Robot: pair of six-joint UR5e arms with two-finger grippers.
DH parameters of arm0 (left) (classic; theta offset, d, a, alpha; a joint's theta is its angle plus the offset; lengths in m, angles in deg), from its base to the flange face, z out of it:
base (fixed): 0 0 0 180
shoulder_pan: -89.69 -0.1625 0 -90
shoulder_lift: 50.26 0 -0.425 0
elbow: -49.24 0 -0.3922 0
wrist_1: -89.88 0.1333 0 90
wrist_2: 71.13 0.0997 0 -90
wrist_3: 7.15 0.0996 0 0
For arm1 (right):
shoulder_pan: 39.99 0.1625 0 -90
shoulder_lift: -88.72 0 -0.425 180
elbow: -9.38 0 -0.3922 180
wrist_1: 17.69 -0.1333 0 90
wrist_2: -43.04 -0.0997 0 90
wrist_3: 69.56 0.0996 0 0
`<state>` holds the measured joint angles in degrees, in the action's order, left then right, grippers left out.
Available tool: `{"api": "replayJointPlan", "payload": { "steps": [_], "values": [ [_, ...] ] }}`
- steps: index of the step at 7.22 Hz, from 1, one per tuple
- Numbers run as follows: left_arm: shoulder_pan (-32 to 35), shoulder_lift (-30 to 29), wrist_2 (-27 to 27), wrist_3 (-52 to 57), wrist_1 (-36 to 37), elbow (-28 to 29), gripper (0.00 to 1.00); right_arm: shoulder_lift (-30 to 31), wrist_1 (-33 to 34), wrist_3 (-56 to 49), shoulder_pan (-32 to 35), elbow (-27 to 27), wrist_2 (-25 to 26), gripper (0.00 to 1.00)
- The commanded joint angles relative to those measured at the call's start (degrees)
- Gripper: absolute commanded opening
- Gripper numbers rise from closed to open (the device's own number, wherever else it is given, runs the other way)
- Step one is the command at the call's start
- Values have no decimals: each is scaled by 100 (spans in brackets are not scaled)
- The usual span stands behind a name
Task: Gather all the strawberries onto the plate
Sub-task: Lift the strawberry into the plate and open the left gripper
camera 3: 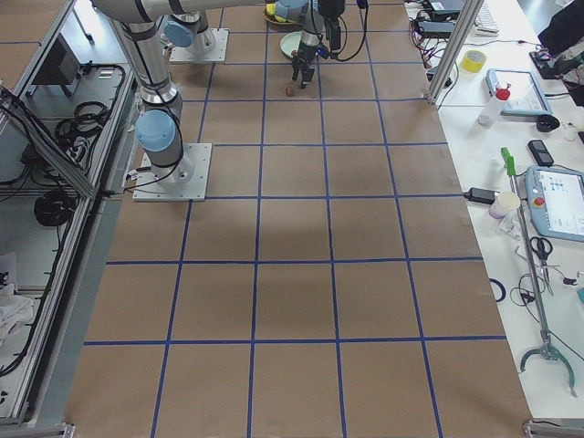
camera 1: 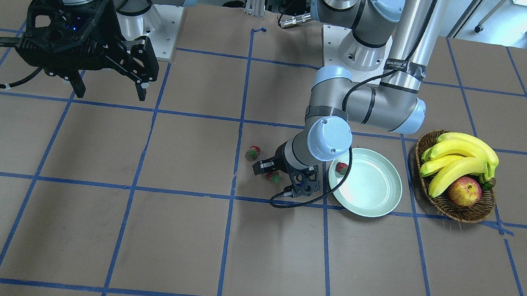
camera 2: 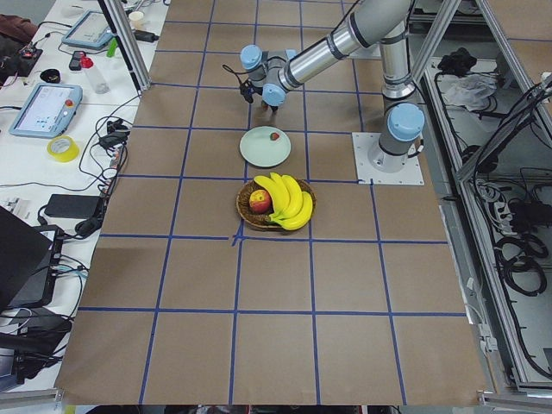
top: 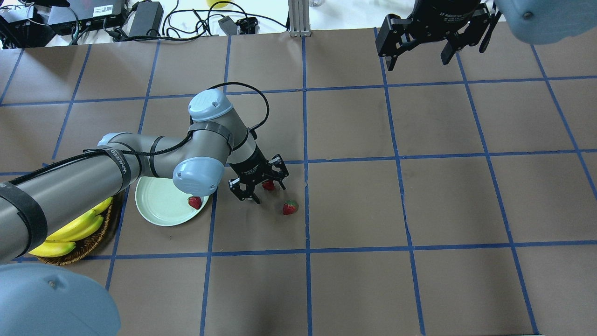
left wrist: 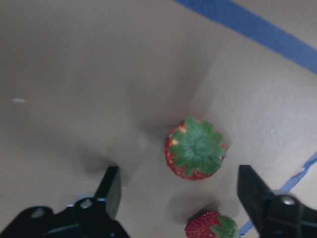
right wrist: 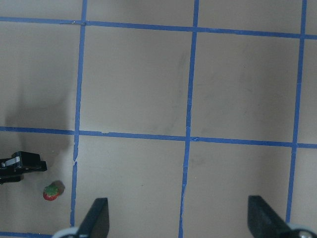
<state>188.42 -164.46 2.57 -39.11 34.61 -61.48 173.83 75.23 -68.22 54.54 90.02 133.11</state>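
Note:
My left gripper [top: 262, 189] is open and low over the table, its fingers on either side of a strawberry [top: 268, 185]. The left wrist view shows this strawberry [left wrist: 195, 154], green cap up, between the fingertips [left wrist: 110, 191], untouched. A second strawberry [top: 290, 207] lies on the table just beyond it, also seen in the front view [camera 1: 253, 153]. A third strawberry [top: 195, 202] lies inside the mint-green plate [top: 158, 205], near its rim. My right gripper [top: 417, 60] is open and empty, high above the table.
A wicker basket [camera 1: 451, 210] with bananas [camera 1: 461, 157] and an apple [camera 1: 464, 191] stands beside the plate, on the side away from the strawberries. The left forearm [top: 93, 172] is off to the side of the plate and basket. Blue tape lines grid the brown table.

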Motion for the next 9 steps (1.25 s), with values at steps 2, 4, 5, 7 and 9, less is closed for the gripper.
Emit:
{"api": "replayJointPlan", "payload": {
  "steps": [2, 4, 5, 7, 9],
  "values": [
    [-3, 29, 13, -275, 166, 155, 0, 5, 262, 820, 21, 39, 1, 100],
    [-38, 239, 213, -240, 88, 374, 0, -4, 236, 1000, 30, 39, -7, 100],
    [-64, 362, 1024, -197, -218, 619, 0, -30, 236, 1017, 30, 39, -68, 100],
    [-553, 512, 1261, 336, -799, 850, 0, -39, 227, 1008, 30, 39, -34, 100],
    [-1169, 565, 1750, 1591, -1105, 762, 0, -30, 210, 1008, 48, 47, -60, 100]
  ]
}}
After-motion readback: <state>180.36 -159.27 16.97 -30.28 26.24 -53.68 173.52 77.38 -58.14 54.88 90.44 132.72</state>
